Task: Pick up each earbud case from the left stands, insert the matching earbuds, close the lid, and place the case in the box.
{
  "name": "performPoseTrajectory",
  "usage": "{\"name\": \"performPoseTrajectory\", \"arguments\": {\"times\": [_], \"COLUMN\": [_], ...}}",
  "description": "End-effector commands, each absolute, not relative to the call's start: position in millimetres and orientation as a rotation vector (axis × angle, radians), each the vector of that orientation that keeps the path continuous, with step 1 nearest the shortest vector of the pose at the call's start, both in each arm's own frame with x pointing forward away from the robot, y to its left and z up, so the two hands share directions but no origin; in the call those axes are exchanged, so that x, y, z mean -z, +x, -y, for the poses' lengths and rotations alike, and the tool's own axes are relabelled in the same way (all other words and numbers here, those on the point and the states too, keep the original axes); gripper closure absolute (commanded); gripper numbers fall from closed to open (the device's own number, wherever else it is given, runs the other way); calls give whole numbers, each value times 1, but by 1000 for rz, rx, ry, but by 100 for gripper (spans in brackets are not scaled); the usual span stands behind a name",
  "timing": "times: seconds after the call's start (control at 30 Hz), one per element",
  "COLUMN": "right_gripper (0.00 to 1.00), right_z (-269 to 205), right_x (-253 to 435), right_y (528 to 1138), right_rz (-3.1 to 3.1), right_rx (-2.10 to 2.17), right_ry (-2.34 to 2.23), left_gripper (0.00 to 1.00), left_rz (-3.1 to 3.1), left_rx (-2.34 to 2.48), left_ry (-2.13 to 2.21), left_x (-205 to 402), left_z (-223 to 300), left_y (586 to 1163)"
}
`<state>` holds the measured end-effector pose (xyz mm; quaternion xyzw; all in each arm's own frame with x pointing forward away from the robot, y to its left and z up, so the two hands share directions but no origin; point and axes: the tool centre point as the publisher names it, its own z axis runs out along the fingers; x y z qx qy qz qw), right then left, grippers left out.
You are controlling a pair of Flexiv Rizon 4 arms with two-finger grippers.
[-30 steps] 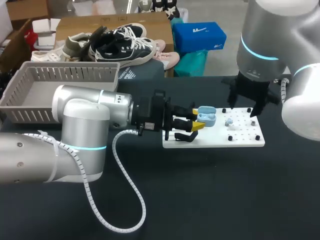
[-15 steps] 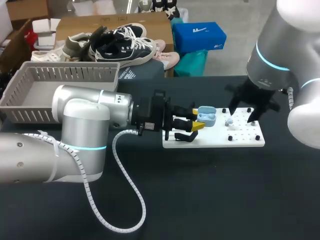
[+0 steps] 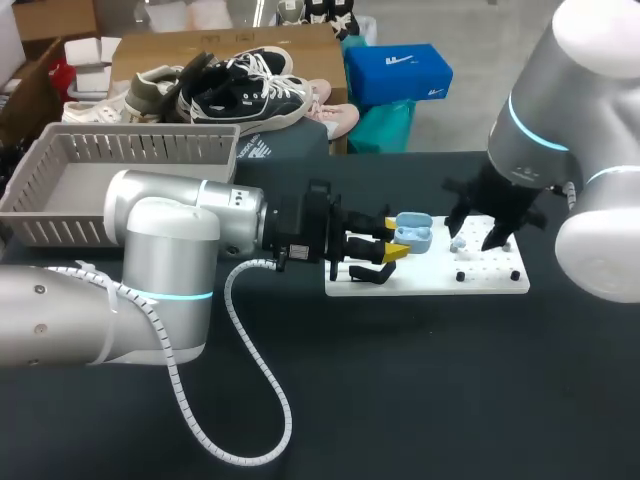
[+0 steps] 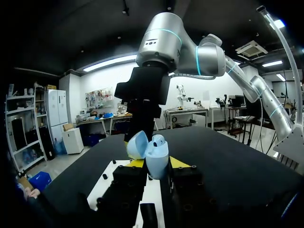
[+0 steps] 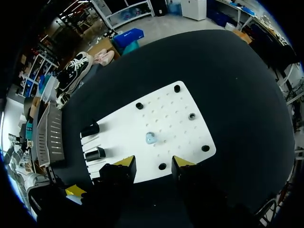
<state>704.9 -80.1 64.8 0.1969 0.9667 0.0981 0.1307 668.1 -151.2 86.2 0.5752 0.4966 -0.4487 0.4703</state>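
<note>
Gripping a pale blue earbud case [image 4: 155, 153] from two sides, the left claw [image 4: 156, 163] is clamped on it with its yellow tips against the shell. The case sits upright, its lid hinged open and one earbud showing inside. From the head view, this claw [image 3: 392, 246] holds the case [image 3: 412, 232] above the left part of a white board [image 3: 430, 282] lying on the dark desk [image 3: 400, 400].

The right claw [image 5: 153, 161] hangs over the same board [image 5: 178, 107], fingers apart with nothing between them. A small pale blue earbud [image 5: 151, 138] rests on the board just ahead of its tips. Black pegs [image 5: 176, 88] dot the board, and two black stands [image 5: 90, 129] sit on its end nearer the left arm. A grey basket [image 3: 60, 190] stands at the desk's far left, well apart from the board.
</note>
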Motion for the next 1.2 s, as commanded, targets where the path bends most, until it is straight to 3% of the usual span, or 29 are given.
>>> {"name": "performPoseTrajectory", "arguments": {"times": [0.03,1.2], "right_gripper": [53,58], "right_z": [80,74], "right_x": [-56,-27], "right_y": [711,734], "right_rz": [-2813,-2843], "right_rx": [-309,-378], "right_ry": [556,536], "left_gripper": [100,100], "left_rz": [-1214,-1214], "left_rx": [1099,1099], "left_ry": [1408,1408], "left_x": [-86,-86], "left_z": [151,151], "left_y": [668,668]}}
